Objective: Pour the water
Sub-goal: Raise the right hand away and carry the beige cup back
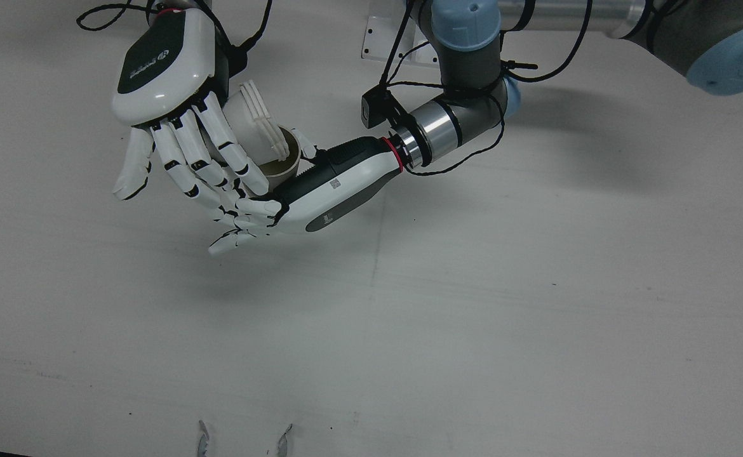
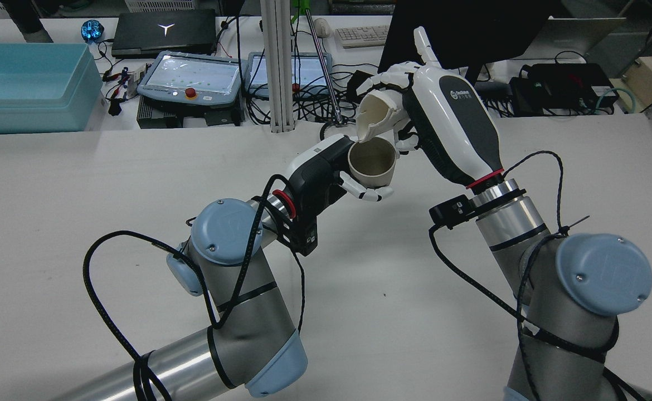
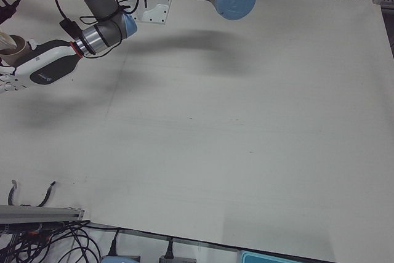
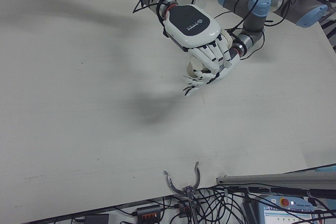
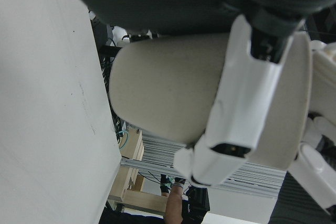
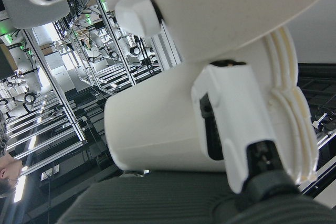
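Note:
My left hand is shut on a beige cup and holds it upright above the table, mouth up. My right hand is shut on a white ribbed cup, tipped steeply so its rim hangs over the beige cup's mouth. From the front, the right hand covers the white cup, its fingers spread over the left hand and the beige cup. The left hand view is filled by the beige cup, the right hand view by the white cup. No water can be made out.
The white table spreads wide before both hands. Beyond its far edge stand a blue bin, two teach pendants, an aluminium post and cables. Two small metal hooks sit at the far edge.

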Available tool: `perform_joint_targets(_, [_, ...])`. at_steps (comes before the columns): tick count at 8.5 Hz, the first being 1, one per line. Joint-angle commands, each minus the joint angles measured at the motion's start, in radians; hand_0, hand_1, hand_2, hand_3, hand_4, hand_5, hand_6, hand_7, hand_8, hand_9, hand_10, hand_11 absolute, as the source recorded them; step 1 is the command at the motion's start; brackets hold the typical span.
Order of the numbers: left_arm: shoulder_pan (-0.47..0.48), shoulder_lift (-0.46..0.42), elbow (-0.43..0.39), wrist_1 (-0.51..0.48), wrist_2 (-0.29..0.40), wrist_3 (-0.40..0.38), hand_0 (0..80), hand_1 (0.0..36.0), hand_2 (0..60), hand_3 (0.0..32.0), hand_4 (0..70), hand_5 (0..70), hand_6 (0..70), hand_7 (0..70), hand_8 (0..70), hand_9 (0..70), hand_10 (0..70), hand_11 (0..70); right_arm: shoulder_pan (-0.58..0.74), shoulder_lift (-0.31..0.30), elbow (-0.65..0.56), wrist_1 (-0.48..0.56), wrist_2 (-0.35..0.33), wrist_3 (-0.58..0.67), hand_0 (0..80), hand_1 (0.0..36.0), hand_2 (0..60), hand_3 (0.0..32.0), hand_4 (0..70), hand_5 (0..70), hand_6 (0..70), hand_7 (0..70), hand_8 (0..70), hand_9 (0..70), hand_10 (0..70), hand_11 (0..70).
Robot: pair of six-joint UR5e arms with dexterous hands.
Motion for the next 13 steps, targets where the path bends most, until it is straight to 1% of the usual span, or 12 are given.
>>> perform_joint_targets(1, [0.000, 0.012, -0.005, 0.005, 0.009, -0.045, 80.0, 36.0, 60.0, 0.0, 70.0, 70.0, 26.8, 25.9, 9.0, 5.5, 7.1, 13.7, 0.012, -0.012, 0.040, 0.010, 0.021, 0.003, 80.0, 36.0, 60.0, 0.0, 34.8, 20.8, 42.2, 60.7, 28.4, 40.4, 0.0, 0.0])
perform_joint_targets(2, [0.000, 0.039, -0.001, 0.001, 0.010, -0.083, 80.0, 36.0, 60.0, 0.0, 70.0, 70.0, 26.5, 25.6, 9.0, 5.4, 7.1, 13.7, 0.049, -0.045, 0.071, 0.019, 0.036, 0.078, 80.0, 36.0, 60.0, 0.0, 34.2, 20.9, 42.3, 60.2, 29.0, 41.1, 0.0, 0.0])
perform_joint_targets(3, [-0.006, 0.106, -0.011, -0.027, 0.010, -0.112, 80.0, 36.0, 60.0, 0.0, 70.0, 70.0, 26.3, 25.2, 9.1, 5.5, 7.2, 13.8, 0.094, -0.111, 0.075, 0.022, 0.062, 0.271, 80.0, 36.0, 60.0, 0.0, 33.4, 21.1, 42.6, 60.2, 30.4, 42.6, 0.0, 0.0])
perform_joint_targets(5, [-0.022, 0.292, -0.049, -0.123, 0.010, -0.164, 80.0, 36.0, 60.0, 0.0, 70.0, 70.0, 26.2, 25.2, 9.5, 6.3, 8.0, 14.9, 0.219, -0.262, 0.059, 0.017, 0.050, 0.699, 80.0, 36.0, 60.0, 0.0, 33.7, 20.8, 44.4, 63.1, 32.3, 44.9, 0.0, 0.0])
perform_joint_targets(6, [-0.029, 0.387, -0.079, -0.166, 0.012, -0.165, 80.0, 36.0, 60.0, 0.0, 70.0, 70.0, 25.5, 24.8, 9.3, 6.2, 8.2, 15.4, 0.274, -0.315, -0.004, 0.017, 0.039, 0.925, 80.0, 36.0, 60.0, 0.0, 33.1, 20.3, 45.2, 63.5, 33.0, 45.7, 0.0, 0.0])
perform_joint_targets(7, [-0.052, 0.435, -0.086, -0.200, 0.015, -0.166, 80.0, 36.0, 60.0, 0.0, 70.0, 70.0, 25.6, 24.9, 9.5, 6.6, 8.4, 15.7, 0.328, -0.326, -0.126, 0.017, 0.001, 1.190, 80.0, 36.0, 60.0, 0.0, 30.9, 19.6, 45.2, 63.1, 33.3, 46.1, 0.0, 0.0])
perform_joint_targets(8, [-0.092, 0.481, -0.089, -0.229, 0.021, -0.165, 80.0, 36.0, 60.0, 0.0, 70.0, 70.0, 26.1, 25.3, 9.7, 7.1, 8.8, 16.2, 0.401, -0.343, -0.214, 0.020, -0.083, 1.353, 80.0, 36.0, 60.0, 0.0, 27.2, 19.2, 43.8, 60.3, 32.7, 45.2, 0.0, 0.0])
perform_joint_targets(9, [-0.133, 0.524, -0.090, -0.263, 0.042, -0.163, 80.0, 36.0, 60.0, 0.0, 70.0, 70.0, 26.6, 25.7, 10.0, 7.5, 9.1, 16.7, 0.469, -0.382, -0.227, 0.098, -0.176, 1.359, 80.0, 36.0, 60.0, 0.0, 21.4, 18.8, 41.7, 56.4, 32.1, 44.3, 0.0, 0.0])
perform_joint_targets(10, [-0.187, 0.591, -0.095, -0.307, 0.044, -0.157, 80.0, 36.0, 60.0, 0.0, 70.0, 70.0, 26.7, 25.9, 10.0, 7.6, 9.2, 16.7, 0.518, -0.456, -0.278, 0.269, -0.251, 1.372, 80.0, 36.0, 60.0, 0.0, 15.0, 18.7, 39.9, 52.9, 33.3, 45.3, 0.0, 0.0])
perform_joint_targets(11, [-0.224, 0.666, -0.089, -0.362, 0.045, -0.151, 80.0, 36.0, 60.0, 0.0, 70.0, 70.0, 26.3, 25.7, 10.0, 7.6, 9.3, 16.9, 0.579, -0.499, -0.376, 0.430, -0.324, 1.387, 80.0, 36.0, 60.0, 0.0, 13.0, 18.6, 40.4, 53.4, 34.9, 47.2, 0.0, 0.0])
perform_joint_targets(12, [-0.250, 0.731, -0.081, -0.401, 0.045, -0.139, 80.0, 36.0, 60.0, 0.0, 70.0, 70.0, 26.2, 25.7, 10.0, 7.6, 9.5, 17.2, 0.598, -0.506, -0.505, 0.538, -0.384, 1.433, 80.0, 36.0, 60.0, 0.0, 18.3, 18.4, 43.4, 58.0, 36.1, 48.6, 0.0, 0.0])
perform_joint_targets(13, [-0.268, 0.772, -0.065, -0.436, 0.045, -0.129, 80.0, 36.0, 60.0, 0.0, 70.0, 70.0, 26.5, 26.0, 10.3, 8.1, 9.9, 17.8, 0.592, -0.507, -0.653, 0.656, -0.404, 1.442, 80.0, 36.0, 60.0, 0.0, 24.7, 18.4, 46.4, 63.9, 36.4, 49.2, 0.0, 0.0])
